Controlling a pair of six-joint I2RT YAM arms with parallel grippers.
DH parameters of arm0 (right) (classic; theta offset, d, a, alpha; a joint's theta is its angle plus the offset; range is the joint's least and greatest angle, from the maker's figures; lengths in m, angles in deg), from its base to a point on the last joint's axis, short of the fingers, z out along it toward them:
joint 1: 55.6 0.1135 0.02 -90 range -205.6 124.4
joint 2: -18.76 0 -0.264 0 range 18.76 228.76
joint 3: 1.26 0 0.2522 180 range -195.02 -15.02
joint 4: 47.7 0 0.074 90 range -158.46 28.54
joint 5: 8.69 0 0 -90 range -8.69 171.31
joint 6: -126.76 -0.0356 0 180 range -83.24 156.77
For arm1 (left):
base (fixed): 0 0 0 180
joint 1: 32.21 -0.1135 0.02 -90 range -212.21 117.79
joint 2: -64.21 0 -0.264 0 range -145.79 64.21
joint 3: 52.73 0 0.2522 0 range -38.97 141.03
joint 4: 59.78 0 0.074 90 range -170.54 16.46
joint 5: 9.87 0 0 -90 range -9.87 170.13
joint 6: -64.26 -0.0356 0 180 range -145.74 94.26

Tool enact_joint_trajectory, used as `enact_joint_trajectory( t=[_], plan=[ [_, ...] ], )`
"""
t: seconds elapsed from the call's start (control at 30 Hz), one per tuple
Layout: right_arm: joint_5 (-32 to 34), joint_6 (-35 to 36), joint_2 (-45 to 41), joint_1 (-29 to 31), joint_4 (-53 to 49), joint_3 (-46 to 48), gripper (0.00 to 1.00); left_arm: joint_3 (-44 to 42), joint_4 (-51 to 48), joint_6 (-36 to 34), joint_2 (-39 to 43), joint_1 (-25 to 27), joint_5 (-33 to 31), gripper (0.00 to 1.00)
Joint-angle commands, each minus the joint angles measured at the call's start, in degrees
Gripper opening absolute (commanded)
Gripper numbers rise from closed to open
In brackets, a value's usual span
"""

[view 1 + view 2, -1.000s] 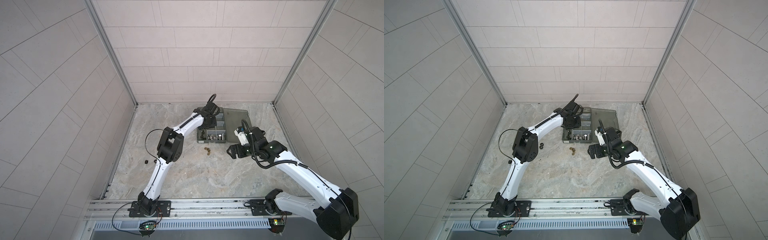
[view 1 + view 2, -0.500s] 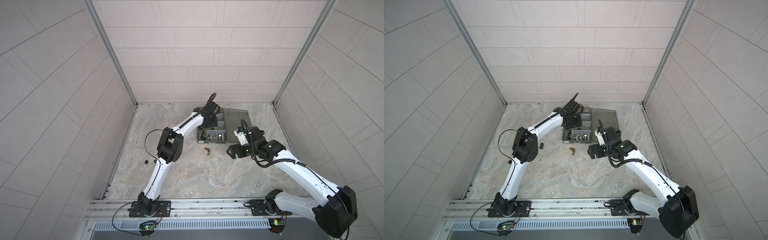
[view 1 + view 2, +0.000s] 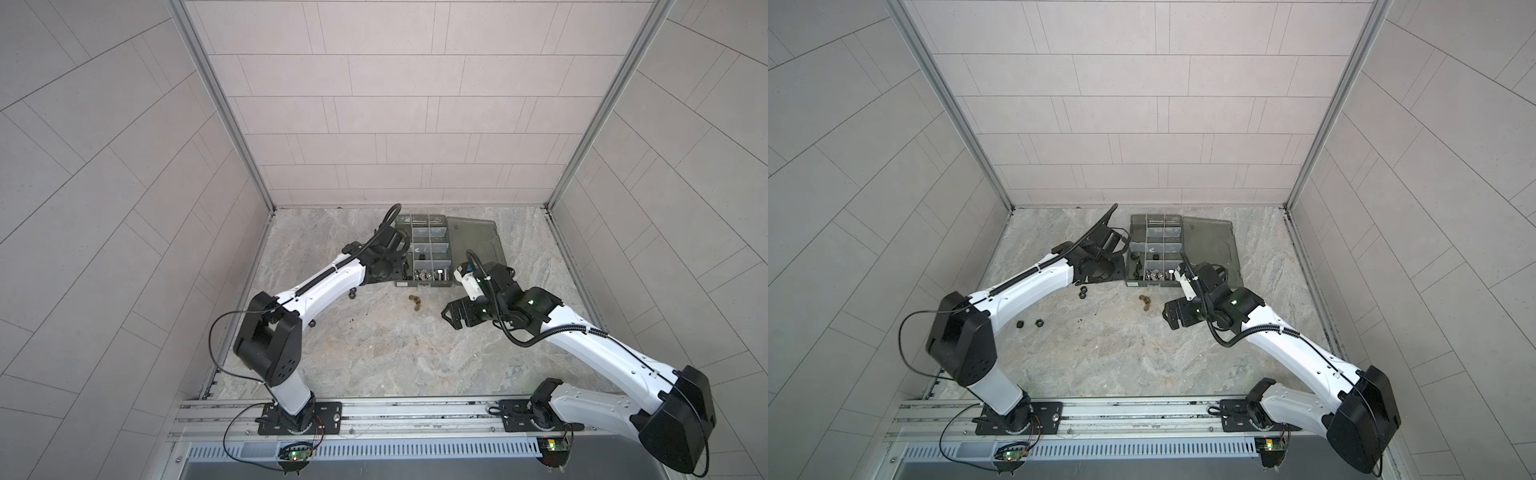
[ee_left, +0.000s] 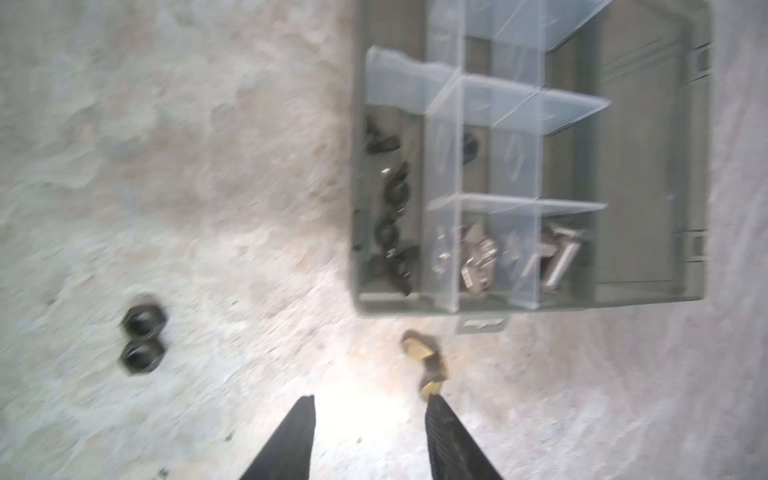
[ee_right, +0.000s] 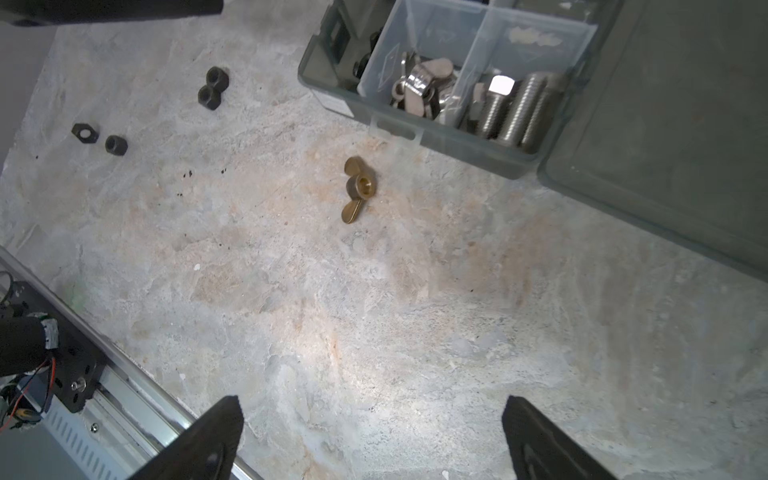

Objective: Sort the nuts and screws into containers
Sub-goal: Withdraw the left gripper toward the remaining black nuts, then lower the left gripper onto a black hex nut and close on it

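Right wrist view: brass wing nut (image 5: 358,189) is lying loose on the table (image 5: 374,353), just outside the organizer box (image 5: 465,145).
Both pairs released: right fingers (image 5: 208,440) are gaping wide, left fingers (image 4: 291,444) are standing apart, nothing between either. In both top views the nut is sitting at 10 o'clock from the right fingers, 5 o'clock from the left, long axis running 11-to-5; both arms look similarly near. Box's near row is holding black wing nuts (image 4: 395,208), silver wing nuts (image 5: 419,83), screws (image 5: 515,112). Four black hex nuts (image 5: 213,87) are waiting loose at 9 o'clock.
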Motion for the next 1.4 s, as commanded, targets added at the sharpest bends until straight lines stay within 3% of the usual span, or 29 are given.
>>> enact_joint_trajectory(
  t=[0.0,0.2,0.43,0.63,1.37],
  plan=[
    [4.0,-3.6,-1.7,3.7,0.8,1.3,0.99,-7.6,-1.2,0.2,4.7,-1.6,-8.0,0.49],
    [7.0,-5.8,-2.1,8.2,1.3,1.3,0.99,-17.6,4.1,0.8,9.2,-7.0,-9.8,0.5],
    [8.8,-5.9,-3.0,9.1,0.4,1.0,0.99,-14.9,4.5,0.1,1.0,-12.8,-5.4,0.48],
    [9.4,-4.9,-2.7,9.1,-0.7,0.8,0.99,-11.4,7.4,0.2,-6.4,-13.4,-3.8,0.45],
    [7.7,-1.5,0.5,5.2,-1.3,-0.2,0.99,-6.9,7.8,-0.8,-14.4,-15.1,-4.6,0.43]
  ],
)
